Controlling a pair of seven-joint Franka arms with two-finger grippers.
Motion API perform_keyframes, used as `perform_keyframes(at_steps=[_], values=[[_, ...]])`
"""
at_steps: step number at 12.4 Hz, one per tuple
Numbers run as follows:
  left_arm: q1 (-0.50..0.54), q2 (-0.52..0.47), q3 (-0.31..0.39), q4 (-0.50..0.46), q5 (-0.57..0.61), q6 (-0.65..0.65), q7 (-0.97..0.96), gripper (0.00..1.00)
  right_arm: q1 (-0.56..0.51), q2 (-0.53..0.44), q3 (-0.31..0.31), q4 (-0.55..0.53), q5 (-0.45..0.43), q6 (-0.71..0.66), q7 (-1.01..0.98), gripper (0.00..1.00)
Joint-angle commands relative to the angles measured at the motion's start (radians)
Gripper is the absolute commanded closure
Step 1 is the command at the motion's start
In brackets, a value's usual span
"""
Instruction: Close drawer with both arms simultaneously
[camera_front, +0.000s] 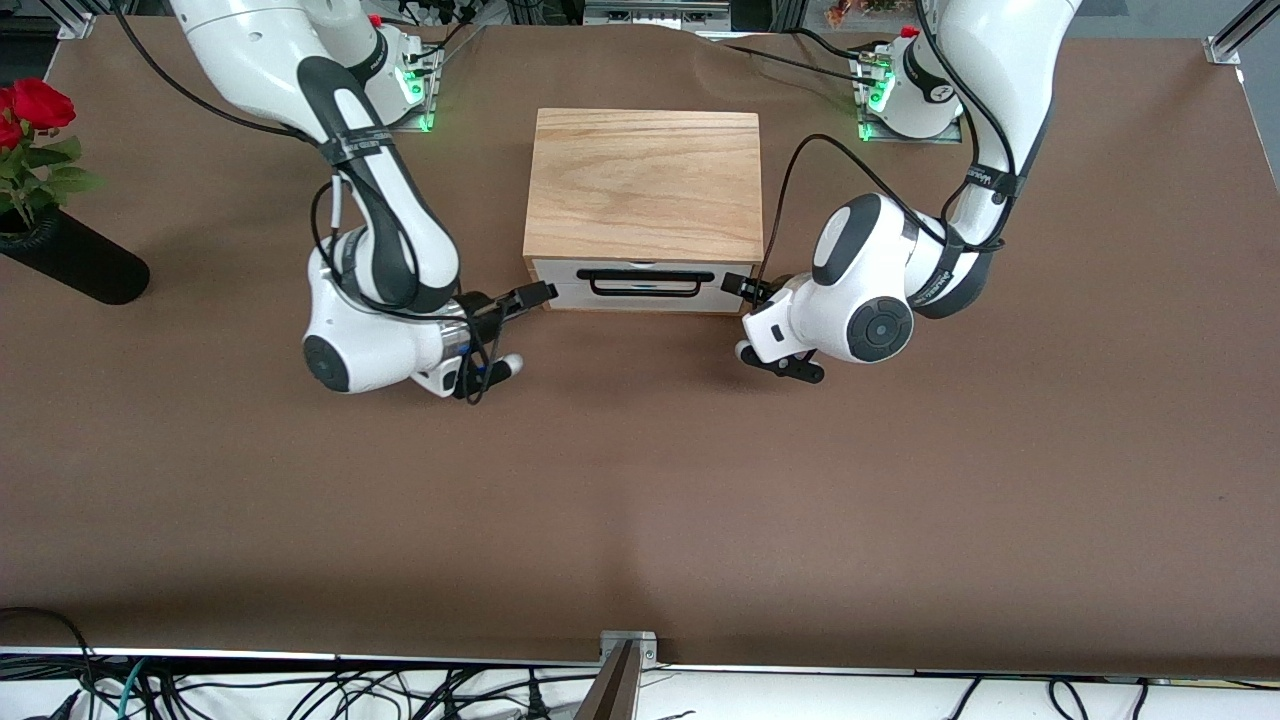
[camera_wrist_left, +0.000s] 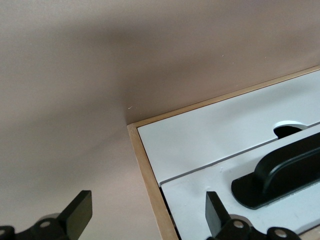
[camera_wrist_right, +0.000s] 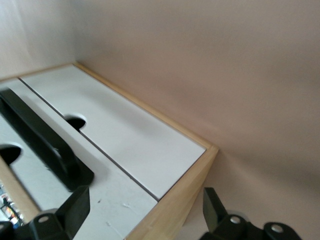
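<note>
- The shallow drawer with white front panel and black wire bar handle (camera_front: 643, 284) sits pushed into the light-wood box casing (camera_front: 645, 185) at the middle of the brown counter (camera_front: 640, 500), its panel facing the front camera.
- The left pincer (camera_front: 738, 285) sits at the panel's corner toward the left arm's end, fingers (camera_wrist_left: 216, 214) spread open, 1 finger over the panel.
- The right pincer (camera_front: 540, 295) sits at the casing's corner toward the right arm's end, fingers (camera_wrist_right: 75, 207) apart, straddling the wooden edge.
- No writing is readable.
</note>
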Motion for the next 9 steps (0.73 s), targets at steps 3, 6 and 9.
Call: perform_keyframes(at_steps=[3,6,9], values=[[0.014,-0.034,-0.007,-0.024,-0.023,-0.002,0.026,0.0,-0.064,-0.01,-0.055,0.156,-0.12,-0.028,-0.01,0.0],[0.06,-0.035,0.001,0.043,-0.009,-0.002,0.023,0.0,-0.064,-0.022,-0.111,0.207,-0.132,-0.039,-0.015,0.0],[0.134,-0.034,0.01,0.152,0.029,0.0,0.021,0.0,-0.062,-0.06,-0.129,0.207,-0.199,-0.034,-0.01,0.0]])
